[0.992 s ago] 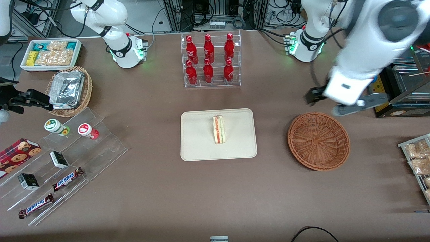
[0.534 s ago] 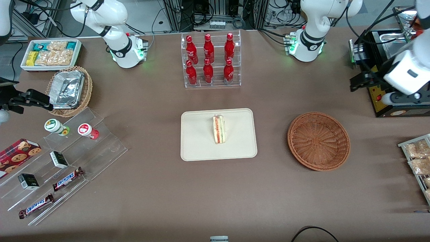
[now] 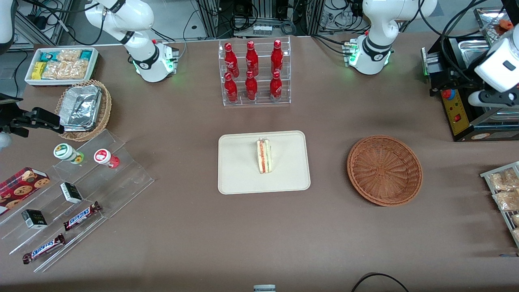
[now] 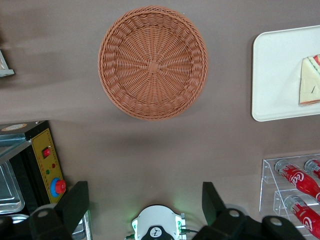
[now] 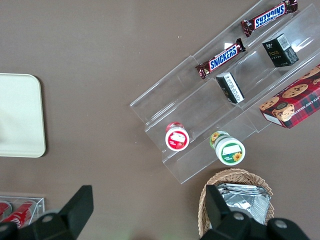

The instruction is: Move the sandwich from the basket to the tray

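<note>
One sandwich (image 3: 264, 156) sits on the single cream tray (image 3: 239, 178) at mid-bench, filling stripe up, resting near the tray's centre. Beside the tray, toward the working arm's end, one reddish-brown basket (image 3: 384, 170) lies with nothing in it, well apart from the tray. Six red bottles (image 3: 251, 71) stand in a clear rack (image 3: 255, 101), farther from the front camera than the tray. The gripper (image 4: 145, 205) hangs high above the bench near the black machine (image 3: 454, 105), jaws spread wide, holding nothing.
</note>
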Controlling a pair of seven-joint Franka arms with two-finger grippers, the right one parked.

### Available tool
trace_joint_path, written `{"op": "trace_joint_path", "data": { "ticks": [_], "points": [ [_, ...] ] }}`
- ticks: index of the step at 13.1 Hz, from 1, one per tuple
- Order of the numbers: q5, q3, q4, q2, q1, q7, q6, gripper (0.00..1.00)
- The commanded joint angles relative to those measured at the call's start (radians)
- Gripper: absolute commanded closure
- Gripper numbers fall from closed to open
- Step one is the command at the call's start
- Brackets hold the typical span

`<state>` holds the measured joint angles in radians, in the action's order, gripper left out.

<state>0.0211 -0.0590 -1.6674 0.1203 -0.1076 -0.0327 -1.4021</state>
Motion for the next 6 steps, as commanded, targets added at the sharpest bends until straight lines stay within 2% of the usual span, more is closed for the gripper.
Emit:
{"op": "trace_joint_path", "data": {
  "ticks": [1, 6],
  "points": [
    [-0.003, 0.021, -0.016, 0.027, 0.023, -0.019, -0.026, 0.0],
    [-0.013, 0.021, 0.142, -0.057, 0.028, -0.019, -0.018, 0.0]
  ]
}}
